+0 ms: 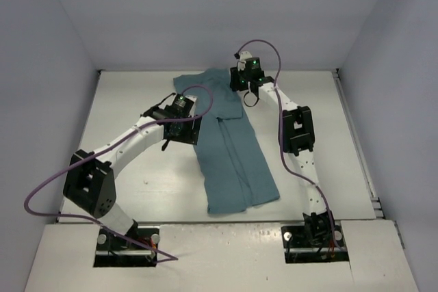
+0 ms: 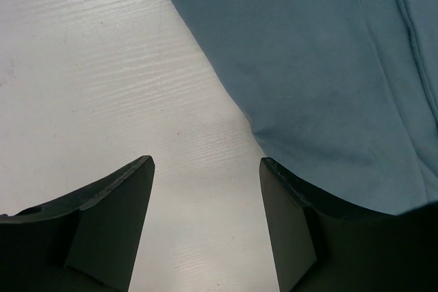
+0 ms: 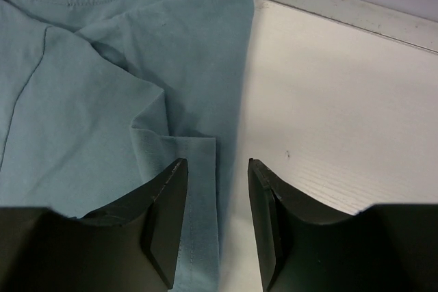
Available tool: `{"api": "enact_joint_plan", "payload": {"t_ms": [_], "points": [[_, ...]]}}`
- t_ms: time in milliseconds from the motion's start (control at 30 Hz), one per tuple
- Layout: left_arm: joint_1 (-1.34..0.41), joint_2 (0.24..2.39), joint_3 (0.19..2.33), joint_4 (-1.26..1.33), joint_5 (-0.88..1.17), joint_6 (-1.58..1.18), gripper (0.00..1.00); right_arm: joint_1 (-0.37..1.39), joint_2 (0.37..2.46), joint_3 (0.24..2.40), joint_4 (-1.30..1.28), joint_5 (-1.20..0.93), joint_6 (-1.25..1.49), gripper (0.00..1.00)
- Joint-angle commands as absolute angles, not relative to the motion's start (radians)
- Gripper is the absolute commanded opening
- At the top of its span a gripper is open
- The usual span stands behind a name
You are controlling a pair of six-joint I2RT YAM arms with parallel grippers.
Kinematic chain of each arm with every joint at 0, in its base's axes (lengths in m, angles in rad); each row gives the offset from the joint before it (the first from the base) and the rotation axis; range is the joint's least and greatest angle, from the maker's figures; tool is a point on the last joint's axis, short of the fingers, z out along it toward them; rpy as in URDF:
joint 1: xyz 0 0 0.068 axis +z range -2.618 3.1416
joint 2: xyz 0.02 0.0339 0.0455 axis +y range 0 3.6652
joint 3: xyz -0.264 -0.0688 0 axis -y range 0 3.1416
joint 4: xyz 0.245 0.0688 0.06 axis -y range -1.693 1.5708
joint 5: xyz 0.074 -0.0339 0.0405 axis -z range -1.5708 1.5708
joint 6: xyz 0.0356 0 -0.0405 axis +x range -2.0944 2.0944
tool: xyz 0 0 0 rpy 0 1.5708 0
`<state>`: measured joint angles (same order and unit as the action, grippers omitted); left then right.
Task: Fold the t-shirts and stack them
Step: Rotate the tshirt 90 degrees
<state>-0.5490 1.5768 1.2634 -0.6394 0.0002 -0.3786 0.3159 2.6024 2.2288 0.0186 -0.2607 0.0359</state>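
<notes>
The teal t-shirt point(image 1: 236, 162) lies flat on the white table point(image 1: 130, 100), folded lengthwise into a long strip, collar end at the back. My left gripper point(image 1: 196, 130) is open and empty, raised at the strip's left edge. In the left wrist view point(image 2: 205, 163) bare table shows between the fingers, and the shirt point(image 2: 328, 66) runs along the right finger point(image 2: 291, 223). My right gripper point(image 1: 241, 87) is open at the shirt's far right edge, near the collar. In the right wrist view point(image 3: 217, 163) the folded hem edge of the shirt point(image 3: 82, 100) lies between the fingers.
Pale walls close in the table at the back and both sides. A raised rim point(image 3: 342, 8) runs along the back edge, close beyond the right gripper. Purple cables point(image 1: 277, 94) loop from both arms. Bare table lies left point(image 1: 150, 169) and right point(image 1: 328, 141) of the shirt.
</notes>
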Motion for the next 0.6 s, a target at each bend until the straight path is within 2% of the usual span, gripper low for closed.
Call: {"api": "enact_joint_plan", "payload": {"t_ms": [0, 567], "points": [[-0.555, 1.558, 1.263, -0.634, -0.005, -0.380, 0.60, 0.334, 2.595, 2.260, 0.066, -0.279, 0.009, 0.38], [-0.555, 1.547, 1.247, -0.654, -0.006, -0.381, 0.60, 0.354, 2.636, 2.300, 0.101, -0.263, -0.091, 0.36]]}}
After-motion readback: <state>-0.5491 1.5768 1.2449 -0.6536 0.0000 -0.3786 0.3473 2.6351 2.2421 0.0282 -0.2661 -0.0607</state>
